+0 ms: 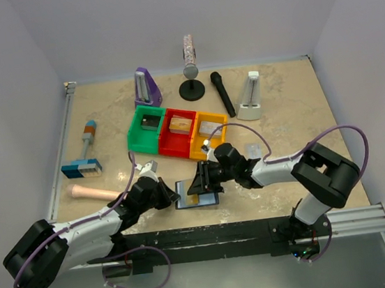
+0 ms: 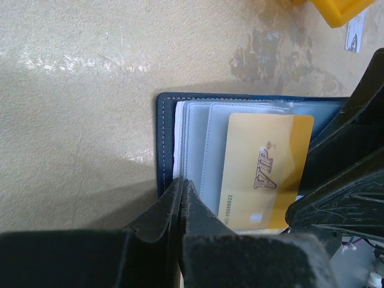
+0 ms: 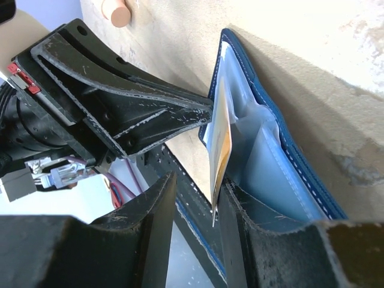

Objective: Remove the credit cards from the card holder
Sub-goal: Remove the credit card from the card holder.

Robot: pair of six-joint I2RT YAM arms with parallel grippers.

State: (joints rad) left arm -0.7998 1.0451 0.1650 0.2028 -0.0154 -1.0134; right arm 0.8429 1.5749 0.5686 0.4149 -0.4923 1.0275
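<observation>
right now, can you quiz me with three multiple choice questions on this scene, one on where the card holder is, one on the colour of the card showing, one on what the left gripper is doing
1. Where is the card holder?
A. in a drawer
B. lying open on the table, between the left gripper and the right gripper
C. lifted in the air

2. What colour is the credit card sticking out of it?
A. red
B. gold-yellow
C. green

3. What state is the left gripper in?
A. wide open, touching nothing
B. shut on a pen
C. shut on the card holder's edge

Answers:
1 B, the top view shows it flat on the table with a gripper on each side.
2 B, the left wrist view shows a gold-yellow card marked VIP.
3 C, its fingers meet on the holder's edge.
</observation>
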